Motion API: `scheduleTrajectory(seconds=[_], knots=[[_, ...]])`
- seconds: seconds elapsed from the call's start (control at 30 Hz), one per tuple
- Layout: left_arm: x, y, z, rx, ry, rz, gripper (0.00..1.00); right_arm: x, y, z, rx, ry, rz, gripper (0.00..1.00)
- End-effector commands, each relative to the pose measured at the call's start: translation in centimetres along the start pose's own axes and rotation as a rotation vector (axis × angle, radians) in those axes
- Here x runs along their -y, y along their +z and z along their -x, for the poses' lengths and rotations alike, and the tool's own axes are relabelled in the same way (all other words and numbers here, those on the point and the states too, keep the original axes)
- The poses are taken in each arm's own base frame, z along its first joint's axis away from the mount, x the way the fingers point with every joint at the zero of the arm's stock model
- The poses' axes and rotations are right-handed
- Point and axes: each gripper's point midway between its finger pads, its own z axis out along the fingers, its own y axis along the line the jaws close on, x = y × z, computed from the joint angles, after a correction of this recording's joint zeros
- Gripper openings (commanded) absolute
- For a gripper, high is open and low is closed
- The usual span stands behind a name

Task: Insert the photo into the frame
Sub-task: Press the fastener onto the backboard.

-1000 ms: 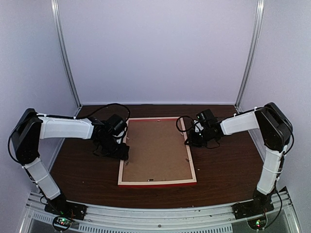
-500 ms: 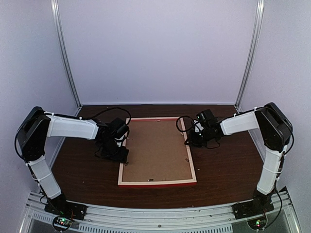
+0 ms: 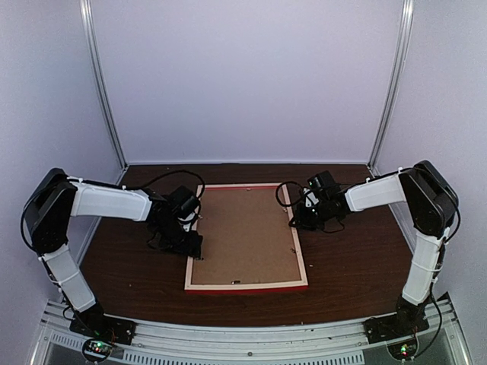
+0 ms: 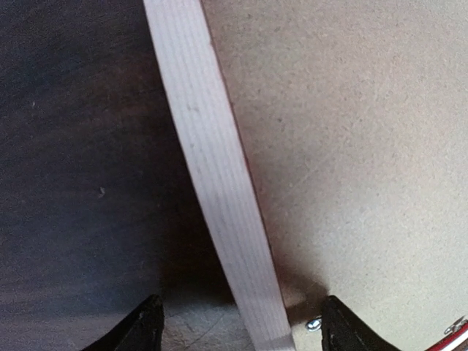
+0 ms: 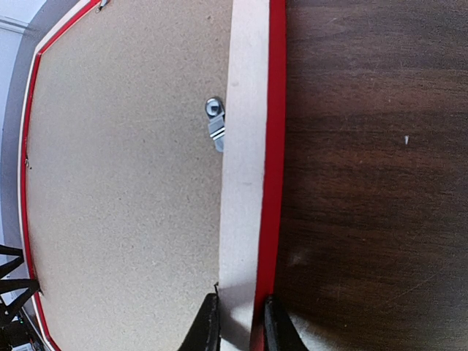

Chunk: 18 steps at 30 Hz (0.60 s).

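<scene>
Red-edged rail is what the right gripper (image 5: 238, 325) has. Its jaws are nearly closed, one finger each side of the frame (image 5: 248, 168)'s right rail, pinching it, prob to stop the thing sliding. Diff story for the left gripper (image 4: 245, 329): jaws wide, straddling the left rail w/ gaps both sides, holding nothing. Looks lined up to close on that rail imo. The frame lies face down on the table (image 3: 350, 258), pale back up. The brown backing board (image 3: 243, 228) sits in the opening, w/ a metal tab (image 5: 214, 123) screwed to it beside the rail. No sign of the photo in any view, so can't tell if it's under the board or not.
</scene>
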Motion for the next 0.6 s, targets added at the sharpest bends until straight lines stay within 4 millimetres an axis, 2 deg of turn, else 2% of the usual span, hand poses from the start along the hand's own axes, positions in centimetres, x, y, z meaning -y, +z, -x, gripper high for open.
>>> scheduleTrajectory(seconds=[0.0, 0.37, 0.57], knots=[[-0.3, 0.2, -2.1, -0.045, 0.001, 0.001, 0.74, 5.2, 2.6, -6.6, -0.204, 0.073, -0.137, 0.0], [0.3, 0.4, -3.4, -0.084, 0.019, -0.034, 0.74, 5.3, 2.6, -6.7, -0.206, 0.075, -0.138, 0.0], [0.2, 0.4, -4.1, -0.095, 0.012, -0.036, 0.69, 5.4, 2.6, -6.8, -0.207, 0.076, -0.137, 0.0]])
